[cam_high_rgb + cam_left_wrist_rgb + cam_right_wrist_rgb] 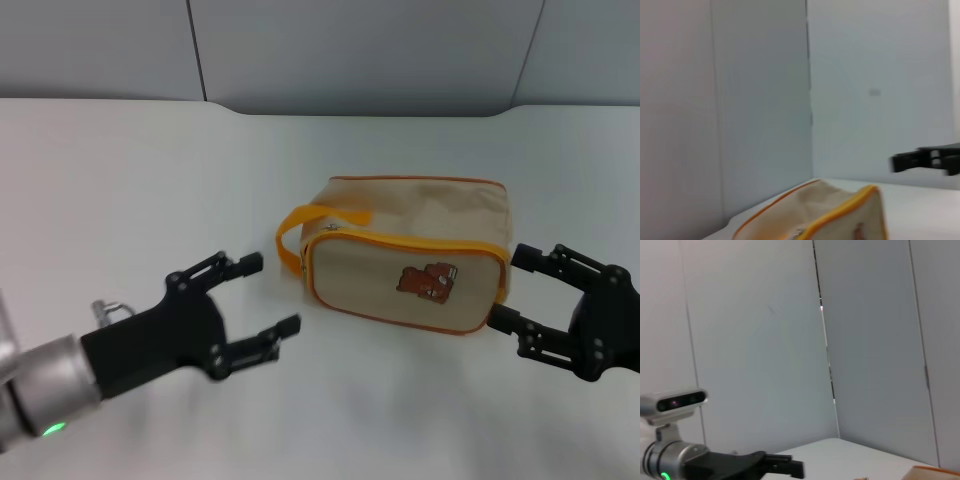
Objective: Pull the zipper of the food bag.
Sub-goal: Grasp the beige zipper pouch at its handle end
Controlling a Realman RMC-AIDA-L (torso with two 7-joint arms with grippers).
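The food bag (410, 255), beige with orange trim and a brown bear picture, lies on the white table in the middle of the head view. Its zipper (400, 240) runs along the top of the bear panel, with the small silver pull tab (332, 230) at the left end by the orange strap loop (298, 232). My left gripper (270, 293) is open, left of the bag and apart from it. My right gripper (509, 287) is open at the bag's right end, fingertips close to it. The bag also shows in the left wrist view (840, 215).
The white table (120, 180) ends at grey wall panels (350, 50) behind the bag. The left wrist view shows a right gripper finger (925, 160) beyond the bag. The right wrist view shows the left gripper (770, 465) and the left wrist camera (672, 402).
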